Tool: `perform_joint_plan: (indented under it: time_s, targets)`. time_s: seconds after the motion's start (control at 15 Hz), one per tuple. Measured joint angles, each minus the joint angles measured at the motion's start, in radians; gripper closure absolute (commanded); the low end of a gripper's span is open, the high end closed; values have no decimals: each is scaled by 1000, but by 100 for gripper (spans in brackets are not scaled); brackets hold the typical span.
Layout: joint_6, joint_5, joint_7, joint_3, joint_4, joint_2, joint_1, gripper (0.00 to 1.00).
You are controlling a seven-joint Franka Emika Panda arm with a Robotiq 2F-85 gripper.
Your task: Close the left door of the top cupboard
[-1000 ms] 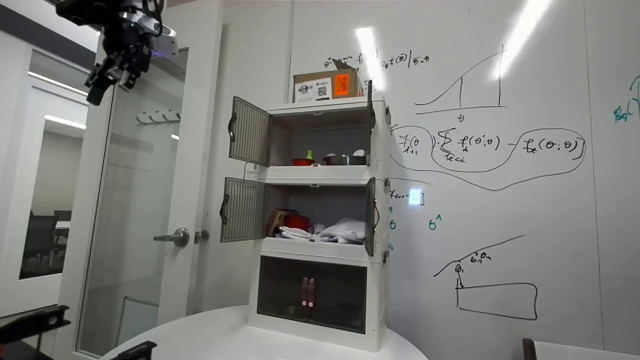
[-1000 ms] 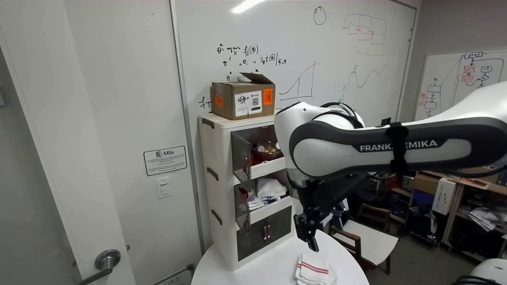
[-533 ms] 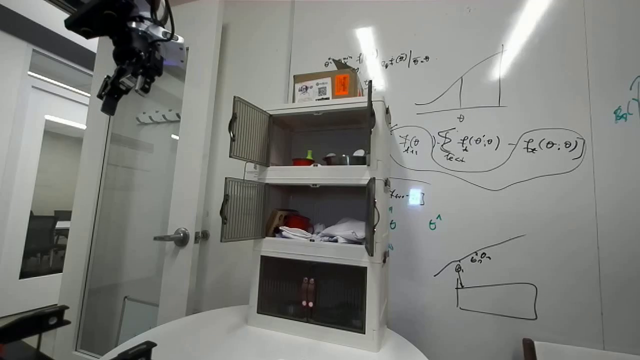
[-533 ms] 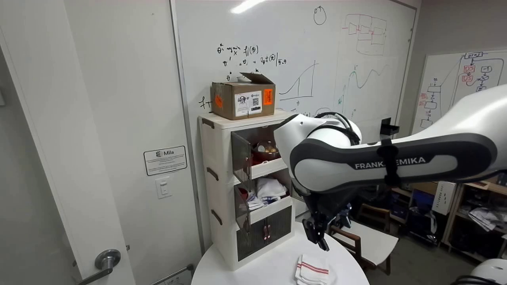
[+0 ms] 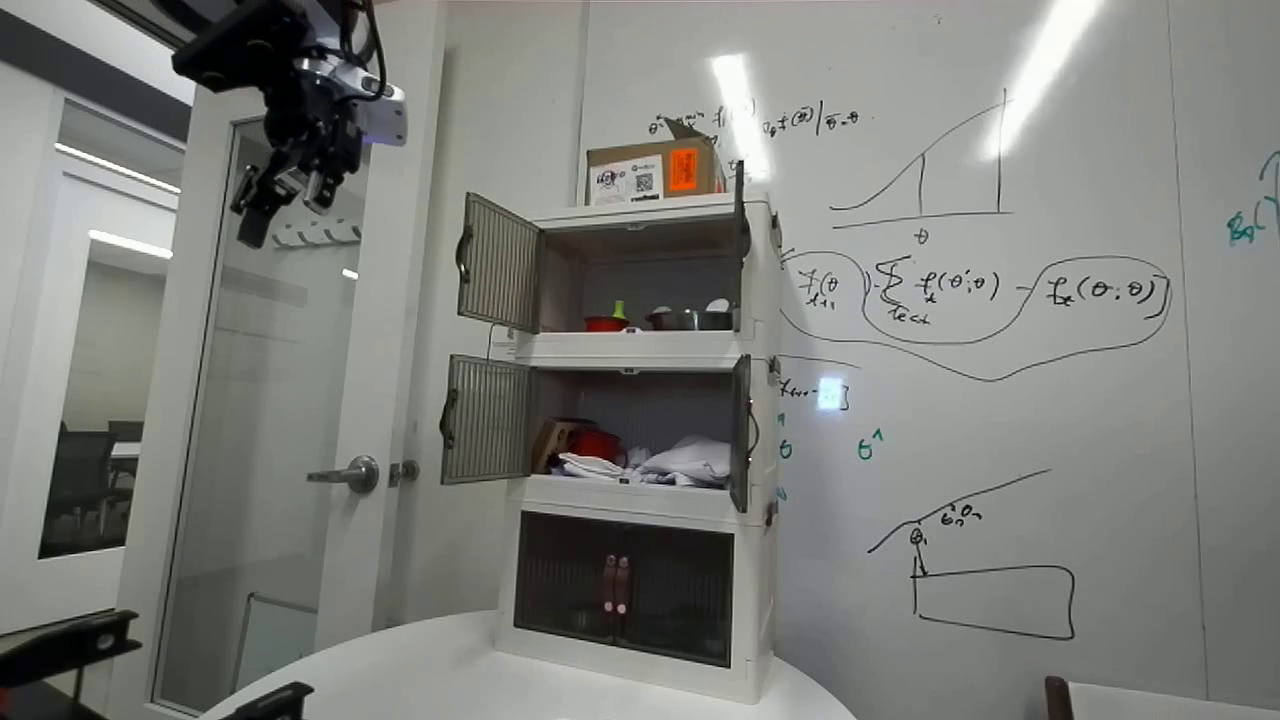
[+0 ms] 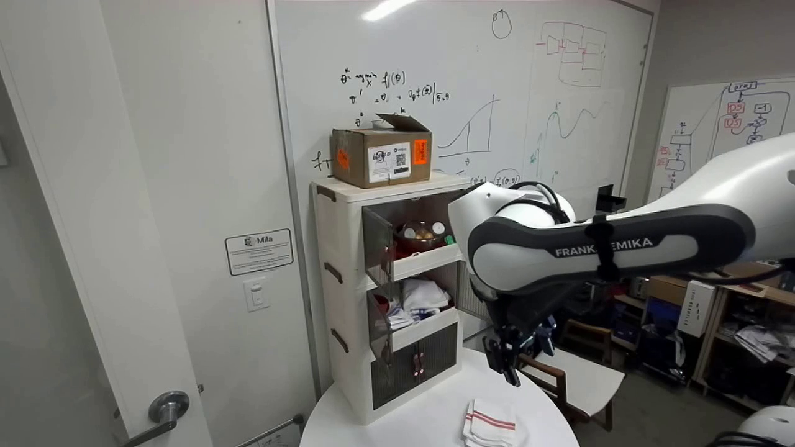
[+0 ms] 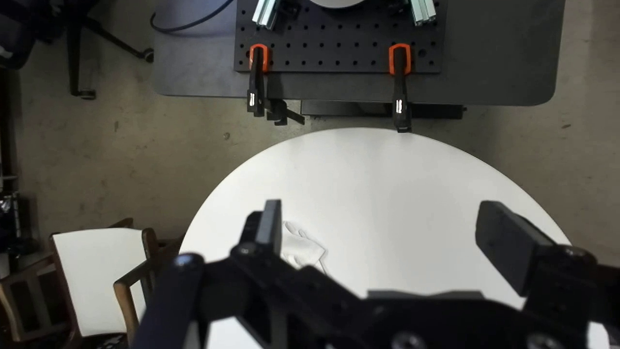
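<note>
The top cupboard of the white cabinet has its grey ribbed left door (image 5: 500, 265) swung wide open. This door also shows in an exterior view (image 6: 377, 242). The top cupboard's right door (image 5: 741, 245) stands open and nearly edge-on; the arm hides it in an exterior view. My gripper (image 5: 287, 212) hangs at upper left in an exterior view, apart from the doors. It points down above the table in an exterior view (image 6: 506, 363). In the wrist view the gripper (image 7: 380, 218) has its fingers wide apart with nothing between them.
The middle cupboard's left door (image 5: 487, 420) and right door (image 5: 741, 435) are open too. The bottom doors (image 5: 625, 590) are shut. A cardboard box (image 5: 655, 172) sits on the cabinet. A folded towel (image 6: 489, 425) lies on the round table (image 6: 428, 422). A chair (image 6: 581, 379) stands beside it.
The arm has moved: my gripper has shifted right and a little down in an exterior view, and right in an exterior view, where more of the top cupboard shows. The doors have not moved.
</note>
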Motion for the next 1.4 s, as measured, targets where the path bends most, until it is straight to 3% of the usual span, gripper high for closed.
perform_joint_plan:
  time_s: [0.4,0.67,1.13,1.4]
  targets:
    - [37,-6,-6,-42,42,6,-21,0]
    - [75,-63,19,-28,188,49,-31,0]
    - [318,-81,240,-9,431,216,-76,0]
    - [394,-81,314,-7,572,340,-73,0]
